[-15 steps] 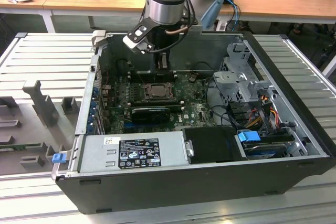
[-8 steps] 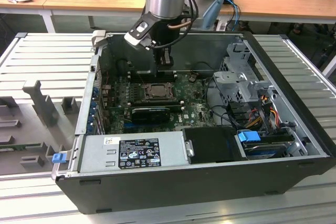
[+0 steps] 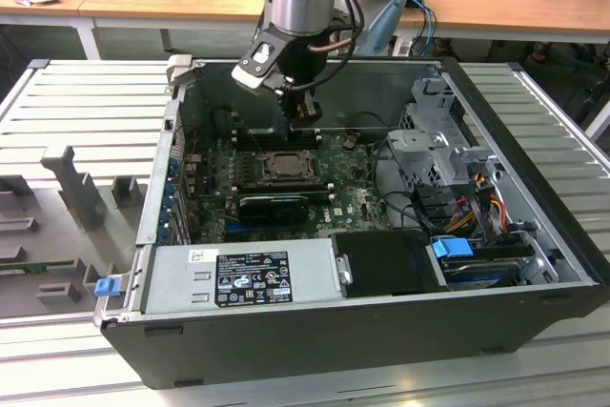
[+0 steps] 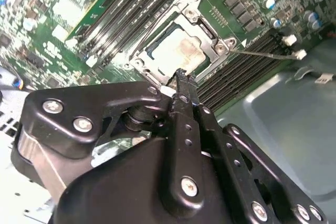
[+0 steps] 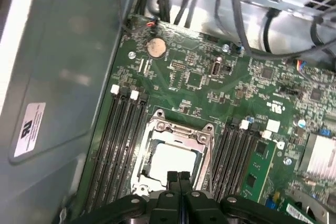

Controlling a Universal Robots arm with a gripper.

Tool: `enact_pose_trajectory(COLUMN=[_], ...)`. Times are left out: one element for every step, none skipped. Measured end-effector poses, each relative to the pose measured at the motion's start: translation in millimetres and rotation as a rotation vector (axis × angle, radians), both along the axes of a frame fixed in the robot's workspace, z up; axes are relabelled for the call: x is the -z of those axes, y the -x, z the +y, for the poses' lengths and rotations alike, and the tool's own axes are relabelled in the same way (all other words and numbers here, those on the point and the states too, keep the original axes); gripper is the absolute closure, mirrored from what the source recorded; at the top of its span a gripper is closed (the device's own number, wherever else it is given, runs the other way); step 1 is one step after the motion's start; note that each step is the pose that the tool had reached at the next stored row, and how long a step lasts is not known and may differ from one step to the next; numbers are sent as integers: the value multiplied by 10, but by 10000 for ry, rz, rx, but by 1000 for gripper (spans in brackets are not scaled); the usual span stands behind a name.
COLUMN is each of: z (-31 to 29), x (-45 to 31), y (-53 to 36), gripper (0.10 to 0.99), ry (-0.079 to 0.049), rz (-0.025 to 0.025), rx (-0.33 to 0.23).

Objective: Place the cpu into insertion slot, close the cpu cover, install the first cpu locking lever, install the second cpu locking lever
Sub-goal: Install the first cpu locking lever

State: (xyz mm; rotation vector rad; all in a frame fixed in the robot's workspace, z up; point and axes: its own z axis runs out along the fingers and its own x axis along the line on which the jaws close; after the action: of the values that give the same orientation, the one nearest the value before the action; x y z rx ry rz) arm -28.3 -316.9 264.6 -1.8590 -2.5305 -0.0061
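Though framed by the grey cpu cover (image 5: 178,129), the cpu (image 5: 173,158) pale, silvery, square; hand (image 5: 178,176) pinched narrow, empty.

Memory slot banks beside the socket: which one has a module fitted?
The bank on the heatsink side: a green memory module stands in it. The bank along the grey case wall has only empty black slots.

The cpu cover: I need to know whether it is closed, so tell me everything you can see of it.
The cpu cover is a thin, squarish grey metal frame with a cut-out centre, through which the pale cpu shows. In both wrist views it appears to lie flat over the cpu on the green board, between rows of dark memory slots. The shut gripper sits at one edge of the frame; whether it touches the frame cannot be told.
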Motion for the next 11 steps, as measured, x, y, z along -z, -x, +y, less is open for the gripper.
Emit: enact_pose_trajectory(z=[0,0,0,0,0,0,0,0,0,0,0], x=[1,2,3,3,3,3,4,4,5,5,5], y=[0,0,-1,0,0,0,0,0,0,0,0], gripper=[980,980,980,980,980,980,980,980,980,980,980], ry=[-2,-12,-11,-11,-11,-11,-12,-12,-13,-12,-12], rz=[0,-2,-10,-12,-13,-13,-14,-16,-17,-17,-18], rx=[-328,-764,-1267,-1595,-1805,-1953,-2273,-2583,-2794,-2918,-3028])
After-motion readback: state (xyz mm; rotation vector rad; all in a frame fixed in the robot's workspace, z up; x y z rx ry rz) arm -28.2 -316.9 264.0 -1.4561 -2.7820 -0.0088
